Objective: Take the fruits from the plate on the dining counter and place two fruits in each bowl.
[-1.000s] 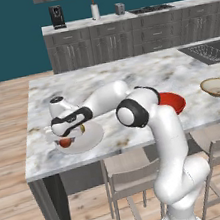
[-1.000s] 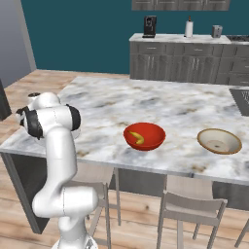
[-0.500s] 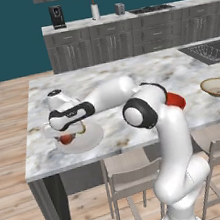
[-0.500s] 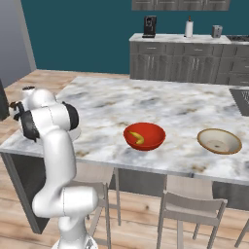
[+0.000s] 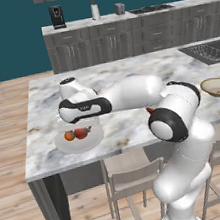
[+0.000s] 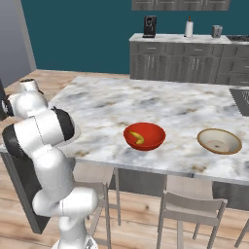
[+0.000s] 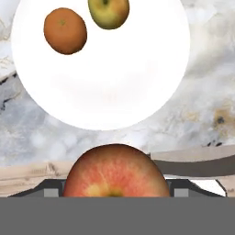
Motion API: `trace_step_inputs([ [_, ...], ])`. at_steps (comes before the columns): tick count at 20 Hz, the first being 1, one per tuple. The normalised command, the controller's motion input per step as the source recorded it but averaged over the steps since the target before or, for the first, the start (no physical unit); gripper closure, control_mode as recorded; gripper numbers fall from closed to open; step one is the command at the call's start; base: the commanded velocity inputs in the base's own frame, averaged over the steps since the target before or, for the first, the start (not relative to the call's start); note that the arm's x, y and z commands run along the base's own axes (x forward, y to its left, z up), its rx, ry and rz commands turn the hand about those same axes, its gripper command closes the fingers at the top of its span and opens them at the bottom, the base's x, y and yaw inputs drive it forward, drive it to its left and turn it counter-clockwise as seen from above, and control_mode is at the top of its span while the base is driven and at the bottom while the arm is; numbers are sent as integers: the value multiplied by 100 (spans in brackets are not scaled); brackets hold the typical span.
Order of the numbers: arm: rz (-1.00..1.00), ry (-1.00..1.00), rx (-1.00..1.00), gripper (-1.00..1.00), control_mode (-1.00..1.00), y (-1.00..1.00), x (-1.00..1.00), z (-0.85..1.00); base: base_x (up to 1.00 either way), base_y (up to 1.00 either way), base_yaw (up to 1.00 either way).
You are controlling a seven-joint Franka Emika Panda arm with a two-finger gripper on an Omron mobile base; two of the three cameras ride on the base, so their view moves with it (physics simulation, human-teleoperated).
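Observation:
My gripper (image 7: pixel 114 187) is shut on the red-orange apple (image 7: pixel 114 172), which hangs a little above the plate (image 7: pixel 114 82). On the plate's far side lie the small orange (image 7: pixel 65 30) and the yellow-green apple (image 7: pixel 109 12). From the left base view, the gripper (image 5: pixel 79 127) hovers over the plate (image 5: pixel 87 143) near the dining counter's (image 5: pixel 126 74) front left corner, with the apple (image 5: pixel 81 132) and the orange (image 5: pixel 69 136) under it. The red bowl (image 6: pixel 144 136) holds the banana (image 6: pixel 138 138). To its right stands the tan bowl (image 6: pixel 219 141), with nothing in it.
Stools (image 6: pixel 189 209) stand under the counter's front edge. A dark cooktop (image 5: pixel 208 51) is set into the counter's far right. The back counter (image 5: pixel 119 34) carries a coffee machine (image 5: pixel 56 16) and small items.
The hand has risen off the plate and shifted slightly right, taking the red-orange apple with it. The bowls, banana and other fruits have not moved.

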Motion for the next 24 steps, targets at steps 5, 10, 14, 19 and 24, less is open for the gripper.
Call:
trace_step_inputs([
  [5,0,0,-1,100,-100,-87,-34,55,0,0,0],
  [10,0,0,0,100,-100,-99,-22,52,0,0,0],
  [14,0,0,0,100,-100,-100,-3,40,0,0,0],
  [19,0,0,0,100,-100,-100,0,21,0,0,0],
  [24,4,-2,0,100,-100,-100,7,1,0,0,0],
])
